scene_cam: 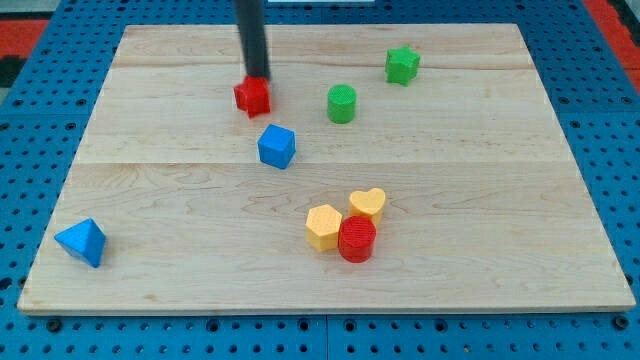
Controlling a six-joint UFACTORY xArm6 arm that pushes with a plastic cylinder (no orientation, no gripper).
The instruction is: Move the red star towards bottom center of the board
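Note:
The red star lies in the upper middle-left of the wooden board. My tip stands right at the star's top edge, touching it or nearly so, with the dark rod rising out of the view's top. A blue cube sits just below and a little right of the star.
A green cylinder is right of the star and a green star is at the upper right. A yellow hexagon, a yellow heart and a red cylinder cluster at lower centre. A blue pyramid is at lower left.

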